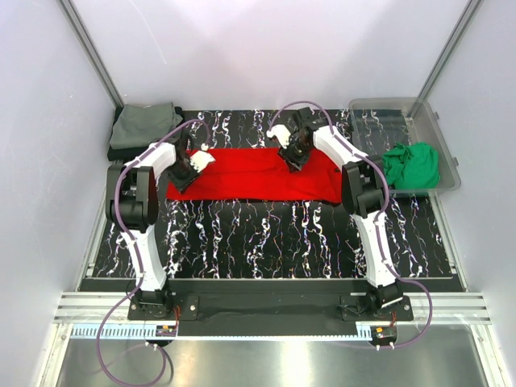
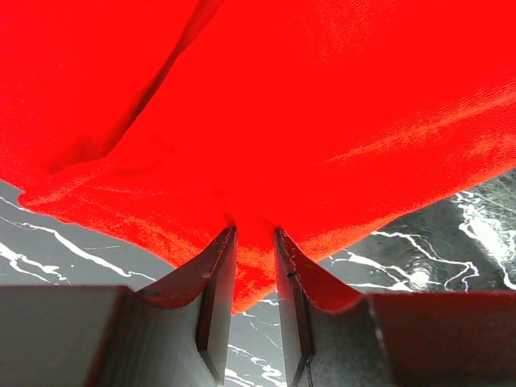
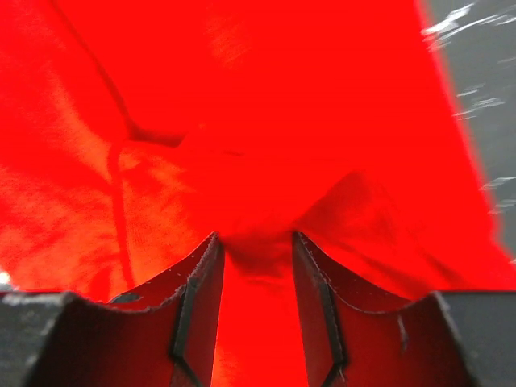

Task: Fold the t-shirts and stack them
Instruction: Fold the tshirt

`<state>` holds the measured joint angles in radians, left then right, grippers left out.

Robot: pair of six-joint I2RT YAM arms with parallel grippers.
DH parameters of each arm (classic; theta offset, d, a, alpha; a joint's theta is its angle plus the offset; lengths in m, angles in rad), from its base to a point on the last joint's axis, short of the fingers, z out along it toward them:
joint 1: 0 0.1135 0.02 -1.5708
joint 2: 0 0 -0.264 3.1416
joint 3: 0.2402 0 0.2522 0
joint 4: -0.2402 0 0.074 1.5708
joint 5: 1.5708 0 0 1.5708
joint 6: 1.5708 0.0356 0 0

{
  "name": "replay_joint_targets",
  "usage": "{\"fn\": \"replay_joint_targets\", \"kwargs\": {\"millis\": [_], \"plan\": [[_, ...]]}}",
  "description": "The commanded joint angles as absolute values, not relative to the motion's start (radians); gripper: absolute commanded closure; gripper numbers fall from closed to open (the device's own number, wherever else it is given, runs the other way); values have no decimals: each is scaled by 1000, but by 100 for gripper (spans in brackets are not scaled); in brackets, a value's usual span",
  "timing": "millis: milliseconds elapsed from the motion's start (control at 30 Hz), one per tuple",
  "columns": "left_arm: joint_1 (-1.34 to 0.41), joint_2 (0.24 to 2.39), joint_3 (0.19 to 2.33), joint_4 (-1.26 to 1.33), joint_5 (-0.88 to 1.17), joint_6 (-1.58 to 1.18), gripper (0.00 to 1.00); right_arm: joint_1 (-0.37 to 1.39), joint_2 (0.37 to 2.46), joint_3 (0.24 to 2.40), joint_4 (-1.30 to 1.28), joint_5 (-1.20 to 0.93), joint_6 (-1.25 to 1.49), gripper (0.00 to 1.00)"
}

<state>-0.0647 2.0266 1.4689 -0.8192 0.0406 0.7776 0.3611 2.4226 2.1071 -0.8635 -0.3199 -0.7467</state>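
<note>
wrist views: left jaws narrowly parted, over the edge of the red t-shirt; right jaws wider, open over the same cloth | top view only: red t-shirt lying as a long strip across the worktop; green t-shirt in clear bin at right; grey-olive t-shirt at far-left corner | surface: black with white veins; pale walls around

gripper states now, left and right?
Left gripper: slightly open and empty, over the bright red cloth t-shirt.
Right gripper: open and empty, over the same red t-shirt.
</note>
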Motion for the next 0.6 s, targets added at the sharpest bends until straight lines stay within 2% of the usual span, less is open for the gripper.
{"fn": "replay_joint_targets", "kwargs": {"millis": [0,200,400,500,567], "plan": [[-58,1980,1459,-807,32,762,71,370,2436,2232,-819,-261,-726,54],[-58,1987,1450,-807,31,756,71,380,2511,2387,-816,-242,-712,53],[-58,1942,1411,-808,38,770,70,422,2540,2451,-813,-227,-709,52],[-58,1884,1375,-804,44,837,67,434,2510,2441,-815,-215,-701,52],[-58,1852,1355,-802,51,914,60,437,2485,2430,-813,-210,-690,52]]}}
